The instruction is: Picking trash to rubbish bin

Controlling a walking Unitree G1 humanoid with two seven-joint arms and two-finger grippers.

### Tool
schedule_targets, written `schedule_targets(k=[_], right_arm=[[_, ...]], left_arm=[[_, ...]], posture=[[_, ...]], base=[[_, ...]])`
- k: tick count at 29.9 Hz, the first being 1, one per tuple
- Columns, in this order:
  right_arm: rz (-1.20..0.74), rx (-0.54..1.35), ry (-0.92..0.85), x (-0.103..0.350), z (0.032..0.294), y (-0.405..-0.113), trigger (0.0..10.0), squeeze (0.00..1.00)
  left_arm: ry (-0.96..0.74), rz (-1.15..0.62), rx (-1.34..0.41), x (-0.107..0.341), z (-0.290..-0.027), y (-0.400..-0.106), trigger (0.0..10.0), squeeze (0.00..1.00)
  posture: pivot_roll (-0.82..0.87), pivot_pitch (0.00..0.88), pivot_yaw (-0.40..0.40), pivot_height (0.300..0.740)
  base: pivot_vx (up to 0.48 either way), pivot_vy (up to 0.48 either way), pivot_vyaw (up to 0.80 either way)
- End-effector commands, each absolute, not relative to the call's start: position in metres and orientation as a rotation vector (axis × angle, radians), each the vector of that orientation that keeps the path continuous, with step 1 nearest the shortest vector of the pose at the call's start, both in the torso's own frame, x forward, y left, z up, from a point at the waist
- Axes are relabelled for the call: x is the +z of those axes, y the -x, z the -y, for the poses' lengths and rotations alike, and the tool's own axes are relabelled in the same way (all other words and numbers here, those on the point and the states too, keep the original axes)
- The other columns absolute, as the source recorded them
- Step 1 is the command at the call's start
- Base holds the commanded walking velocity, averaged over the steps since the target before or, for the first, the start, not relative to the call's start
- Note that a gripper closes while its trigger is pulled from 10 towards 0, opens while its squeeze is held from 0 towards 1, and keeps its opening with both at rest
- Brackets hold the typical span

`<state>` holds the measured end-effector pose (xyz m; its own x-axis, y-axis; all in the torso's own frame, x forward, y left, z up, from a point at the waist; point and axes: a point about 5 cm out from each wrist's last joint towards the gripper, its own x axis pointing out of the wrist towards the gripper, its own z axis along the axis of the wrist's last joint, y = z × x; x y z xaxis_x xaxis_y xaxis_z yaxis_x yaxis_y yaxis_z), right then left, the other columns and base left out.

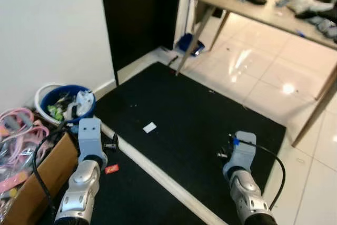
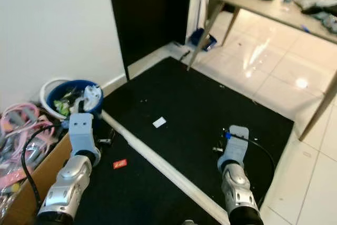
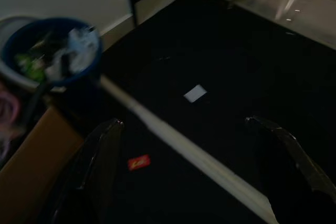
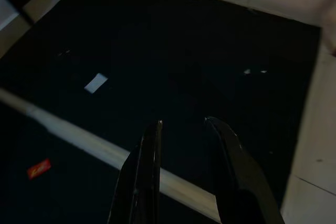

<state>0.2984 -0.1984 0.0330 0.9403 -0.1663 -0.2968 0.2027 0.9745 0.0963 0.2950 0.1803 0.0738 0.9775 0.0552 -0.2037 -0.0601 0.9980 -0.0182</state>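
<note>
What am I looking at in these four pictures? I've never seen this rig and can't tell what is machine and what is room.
A humanoid robot looks down at its own two silver arms. The two upper pictures come from its head camera; the two dark ones from cameras on its wrists. The left gripper is open, its black fingers wide apart; the right gripper is also open, and neither holds anything. On the black mat lie a white scrap and a red wrapper. A blue bin, already holding rubbish, stands by the wall beside a cardboard box.

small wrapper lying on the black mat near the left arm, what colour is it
Red, with faint pale markings: the small flat wrapper on the black mat. Clearest in the right eye view.
</note>
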Motion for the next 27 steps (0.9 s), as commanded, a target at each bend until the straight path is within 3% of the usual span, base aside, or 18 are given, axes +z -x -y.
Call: schedule_targets(k=[1, 12, 27], right_arm=[[-0.304, -0.196, -0.125, 0.0315, 0.2008, -0.2967, 10.0, 0.00], [-0.304, -0.202, -0.128, 0.0316, 0.2018, -0.2963, 10.0, 0.00], [-0.313, -0.199, -0.113, 0.0313, 0.2023, -0.2969, 10.0, 0.00]], left_arm=[[0.024, -0.213, 0.048, 0.0710, -0.1766, -0.2934, 10.0, 0.00], [0.018, -0.208, 0.042, 0.0716, -0.1761, -0.2930, 10.0, 0.00], [0.007, -0.166, 0.036, 0.0773, -0.1764, -0.2953, 10.0, 0.00]], posture=[[0.03, 0.119, -0.015, 0.740], [0.02, 0.120, -0.017, 0.740], [0.03, 0.135, -0.020, 0.740]], base=[[0.000, 0.000, -0.80], [0.000, 0.000, -0.79], [0.000, 0.000, 0.00]])
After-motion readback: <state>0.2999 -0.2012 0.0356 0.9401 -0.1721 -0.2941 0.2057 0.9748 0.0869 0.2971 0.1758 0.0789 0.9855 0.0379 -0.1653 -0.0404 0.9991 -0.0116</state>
